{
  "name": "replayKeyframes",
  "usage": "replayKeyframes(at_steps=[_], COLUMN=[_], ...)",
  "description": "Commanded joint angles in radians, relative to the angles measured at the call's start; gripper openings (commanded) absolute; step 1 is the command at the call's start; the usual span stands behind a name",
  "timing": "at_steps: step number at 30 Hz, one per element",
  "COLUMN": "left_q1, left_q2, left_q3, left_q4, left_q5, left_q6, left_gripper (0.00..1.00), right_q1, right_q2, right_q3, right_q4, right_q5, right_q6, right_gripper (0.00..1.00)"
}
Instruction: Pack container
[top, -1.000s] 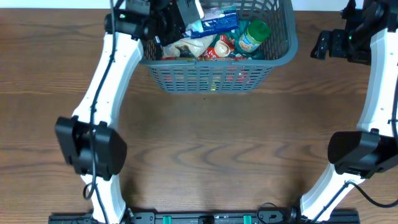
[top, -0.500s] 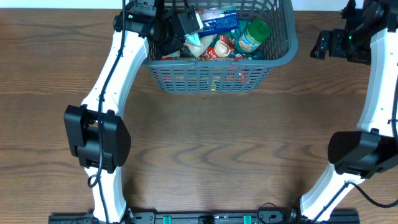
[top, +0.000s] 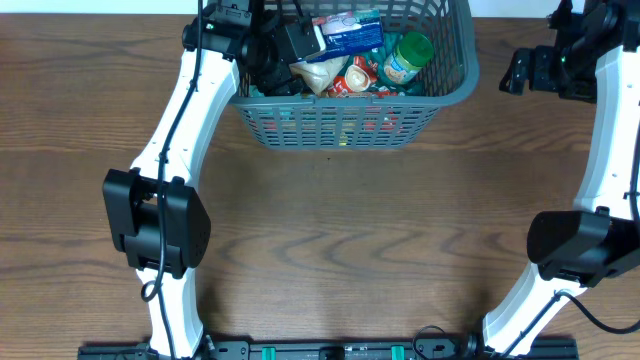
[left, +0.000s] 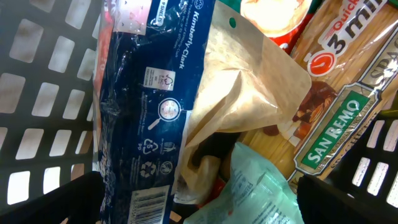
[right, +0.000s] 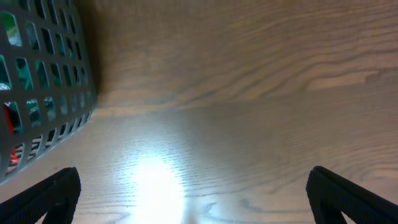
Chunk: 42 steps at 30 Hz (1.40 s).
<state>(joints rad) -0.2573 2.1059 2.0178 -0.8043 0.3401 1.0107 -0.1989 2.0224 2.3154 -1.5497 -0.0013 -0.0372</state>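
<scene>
The container (top: 452, 92), a dark grey slotted basket, stands at the table's far edge and holds several packets. My left gripper (top: 284, 58) hangs inside its left part, open, with nothing between its fingers. In the left wrist view that gripper (left: 199, 210) sits just above a blue tissue packet (left: 140, 93), a tan paper bag (left: 249, 106), a San Remo pasta packet (left: 339, 87) and a pale green packet (left: 264, 193). My right gripper (top: 516, 72) stands open to the right of the container, over bare wood (right: 205, 124).
A green-lidded jar (top: 405, 57) stands in the container's right half, with red packets (top: 352, 78) beside it. The container wall (right: 37, 93) shows at the left of the right wrist view. Wooden table (top: 330, 230) stretches in front of the container.
My left gripper's jaws have opened wide and let go of the pale green packet, which now lies in the container. The right arm has not moved.
</scene>
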Motion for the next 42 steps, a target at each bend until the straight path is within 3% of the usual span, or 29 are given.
replayKeyframes(at_steps=[1, 3, 8, 13, 17, 21, 24, 29, 34, 42], left_q1=[0.000, -0.001, 0.005, 0.023, 0.047, 0.076, 0.113, 0.209, 0.276, 0.280], left_q2=[-0.033, -0.064, -0.158, -0.257, -0.358, -0.452, -0.521, -0.612, -0.677, -0.860], left_q3=[-0.007, -0.007, -0.007, -0.007, -0.007, -0.007, -0.007, -0.007, -0.047, -0.398], left_q4=[0.005, 0.022, 0.138, 0.140, 0.054, -0.090, -0.178, -0.264, -0.310, -0.166], left_q5=[-0.012, -0.061, -0.272, -0.361, -0.412, -0.414, -0.465, -0.495, -0.494, -0.486], left_q6=[0.005, -0.006, -0.281, -0.428, -0.584, -0.602, -0.713, -0.856, -0.901, -0.901], left_gripper=[0.99, 0.99, 0.99, 0.99, 0.99, 0.98, 0.99, 0.99, 0.99, 0.99], right_q1=[-0.003, -0.002, 0.015, 0.038, 0.071, 0.121, 0.148, 0.159, 0.159, 0.211], right_q2=[0.008, 0.008, -0.005, -0.030, -0.071, -0.142, -0.216, -0.311, -0.334, -0.358], right_q3=[-0.002, -0.002, 0.002, 0.002, 0.002, 0.002, 0.002, 0.001, -0.003, -0.022], right_q4=[0.027, 0.082, 0.248, 0.375, 0.401, 0.385, 0.392, 0.307, 0.125, -0.088], right_q5=[-0.002, 0.026, 0.057, 0.056, 0.022, 0.024, 0.058, 0.142, 0.216, 0.271], right_q6=[-0.013, -0.012, -0.013, -0.013, -0.047, -0.061, -0.016, 0.082, 0.184, 0.231], right_gripper=[0.99, 0.99, 0.99, 0.99, 0.99, 0.99, 0.99, 0.99, 0.99, 0.97])
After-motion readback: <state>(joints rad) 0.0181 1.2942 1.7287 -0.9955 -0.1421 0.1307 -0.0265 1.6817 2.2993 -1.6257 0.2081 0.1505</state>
